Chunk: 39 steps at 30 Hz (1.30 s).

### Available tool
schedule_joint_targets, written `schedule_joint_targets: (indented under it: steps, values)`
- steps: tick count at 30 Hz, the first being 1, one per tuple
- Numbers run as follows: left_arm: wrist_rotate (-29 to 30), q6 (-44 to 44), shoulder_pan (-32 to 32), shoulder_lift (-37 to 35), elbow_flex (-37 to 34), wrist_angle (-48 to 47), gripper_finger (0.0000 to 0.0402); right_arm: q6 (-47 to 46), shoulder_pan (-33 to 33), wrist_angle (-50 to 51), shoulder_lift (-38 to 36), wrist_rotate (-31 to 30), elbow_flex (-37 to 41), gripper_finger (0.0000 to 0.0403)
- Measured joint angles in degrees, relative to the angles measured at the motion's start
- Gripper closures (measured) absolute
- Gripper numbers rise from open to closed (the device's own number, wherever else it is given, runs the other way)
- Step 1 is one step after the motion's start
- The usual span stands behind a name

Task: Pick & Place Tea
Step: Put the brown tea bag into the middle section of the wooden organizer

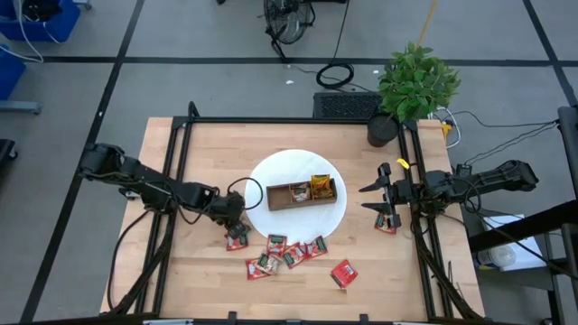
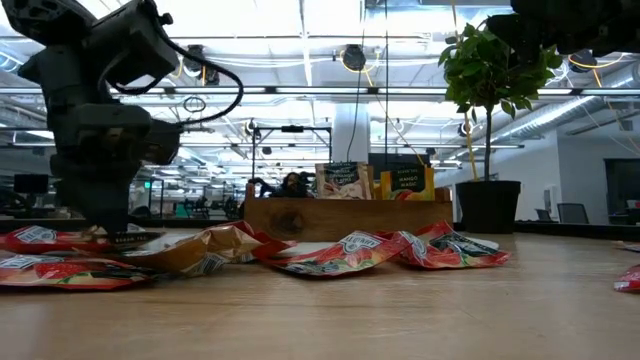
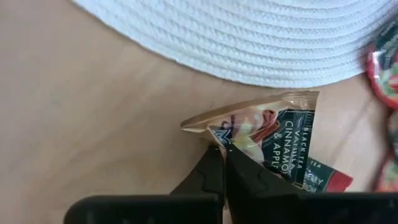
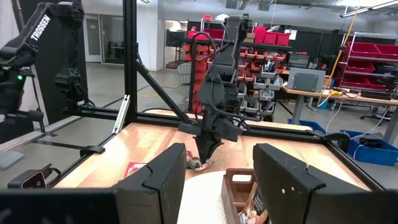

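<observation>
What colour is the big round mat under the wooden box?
The mat is white, clearest in the high view.

Tray [image 1: 291, 196] on mat [image 1: 271, 171]; sachets [image 1: 287, 255] on table [image 1: 208, 144] beside mat.

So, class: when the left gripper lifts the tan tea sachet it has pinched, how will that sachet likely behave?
Probably floppy: the tan tea sachet already looks creased where the shut left gripper pinches its corner. Likely light, being thin and flat. Its glossy wrapper may slip, and it could drag the red sachet that it overlaps.
</observation>
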State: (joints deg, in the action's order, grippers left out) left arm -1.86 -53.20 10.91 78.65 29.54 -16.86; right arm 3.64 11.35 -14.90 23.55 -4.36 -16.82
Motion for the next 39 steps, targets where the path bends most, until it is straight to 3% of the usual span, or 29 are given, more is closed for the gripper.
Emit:
schedule_joint_targets:
  steps: [7, 12, 15, 18, 21, 32, 39]
  values:
    - [9.4, 2.8, 4.1, -1.7, 10.6, -10.8, 0.0399, 0.0, 0.0, 0.0, 0.0, 0.0, 0.0, 0.0232]
    - [22.5, 4.8, 8.2, -1.8, 19.2, -14.0, 0.04, -0.6, 0.0, -0.1, 0.2, 0.0, 0.0, 0.0232]
    - [36.2, 7.8, 10.8, -1.7, 20.7, -8.7, 0.04, -0.6, 0.0, -0.2, 0.3, 0.0, 0.0, 0.0232]
    - [50.6, 13.0, 12.6, -0.1, 19.9, 3.2, 0.04, -0.6, 0.0, -0.3, 0.4, 0.0, 0.0, 0.0232]
    - [59.6, 21.3, 13.2, 4.3, 18.6, 16.1, 0.0401, -0.6, 0.0, -0.5, 0.8, 0.0, 0.0, 0.0232]
    - [63.6, 40.9, 10.5, 31.2, 19.2, 61.1, 0.0401, -0.6, 0.0, -1.4, 1.7, 0.0, 0.0, 0.0232]
    - [63.8, 51.8, 10.4, 34.8, 22.2, 71.1, 0.0401, -0.6, 0.0, -1.8, 2.2, 0.0, 0.0, 0.0232]
